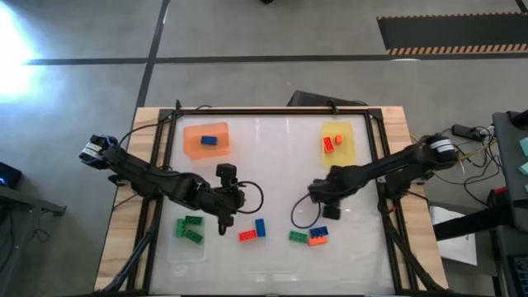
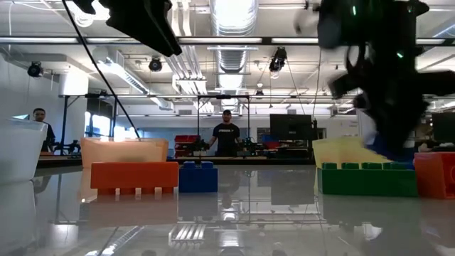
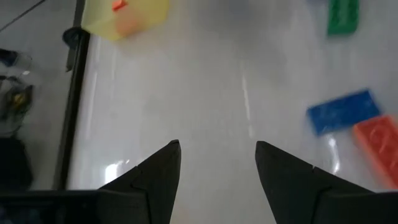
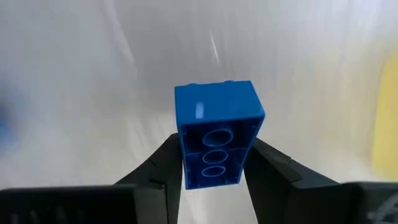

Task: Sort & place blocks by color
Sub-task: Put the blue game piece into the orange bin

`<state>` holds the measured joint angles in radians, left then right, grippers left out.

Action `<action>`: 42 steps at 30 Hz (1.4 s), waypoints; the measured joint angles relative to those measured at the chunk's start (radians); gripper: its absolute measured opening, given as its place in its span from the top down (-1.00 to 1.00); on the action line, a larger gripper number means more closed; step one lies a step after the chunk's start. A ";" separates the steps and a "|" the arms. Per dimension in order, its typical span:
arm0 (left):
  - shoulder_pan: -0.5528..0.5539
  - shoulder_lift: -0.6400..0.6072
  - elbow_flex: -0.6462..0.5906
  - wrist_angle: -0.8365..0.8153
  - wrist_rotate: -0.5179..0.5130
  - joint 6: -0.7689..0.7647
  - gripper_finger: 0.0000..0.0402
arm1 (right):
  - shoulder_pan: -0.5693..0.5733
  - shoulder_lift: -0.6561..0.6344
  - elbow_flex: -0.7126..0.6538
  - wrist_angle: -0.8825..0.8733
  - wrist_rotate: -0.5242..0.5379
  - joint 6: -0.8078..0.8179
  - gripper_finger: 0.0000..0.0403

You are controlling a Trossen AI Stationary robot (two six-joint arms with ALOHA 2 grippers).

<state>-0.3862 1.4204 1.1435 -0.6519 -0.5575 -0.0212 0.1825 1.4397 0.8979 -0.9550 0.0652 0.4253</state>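
The right end effector (image 4: 211, 163) pinches a blue brick (image 4: 217, 134) near its lower end, so it could pivot or slip loose during transfer, while the left end effector (image 3: 217, 165) hovers released.

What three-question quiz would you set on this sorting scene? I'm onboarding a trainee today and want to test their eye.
1. True or false: the left claw is holding something.
2. The right claw clamps the gripped block. Its colour? A red-orange, B blue, C green.
3. Fill in: the tray block lying in the orange tray is ____.

Key: 1 false, it is open and empty; 2 B; 3 blue.
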 joint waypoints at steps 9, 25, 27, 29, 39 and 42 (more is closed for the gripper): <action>0.019 -0.009 -0.177 0.434 0.009 0.108 0.05 | 0.000 -0.217 -0.140 0.887 0.197 -0.254 0.39; 0.060 -0.010 -0.300 0.948 0.039 0.161 0.05 | 0.000 -0.073 -0.223 1.628 0.118 -0.491 0.39; 0.071 -0.004 -0.301 0.974 0.053 0.161 0.05 | 0.000 -0.062 -0.212 1.629 0.112 -0.496 0.39; 0.082 0.000 -0.303 0.992 0.094 0.164 0.05 | 0.000 -0.052 -0.200 1.629 0.111 -0.507 0.39; 0.119 0.014 -0.355 1.121 0.183 0.140 0.05 | -0.006 -0.069 -0.190 1.627 0.106 -0.513 0.39; 0.129 0.026 -0.361 1.150 0.183 0.133 0.05 | -0.009 -0.069 -0.190 1.622 0.110 -0.512 0.39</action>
<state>-0.2568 1.4469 0.7822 0.4979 -0.3748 0.1113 0.1731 1.3705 0.7074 0.6673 0.1747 -0.0869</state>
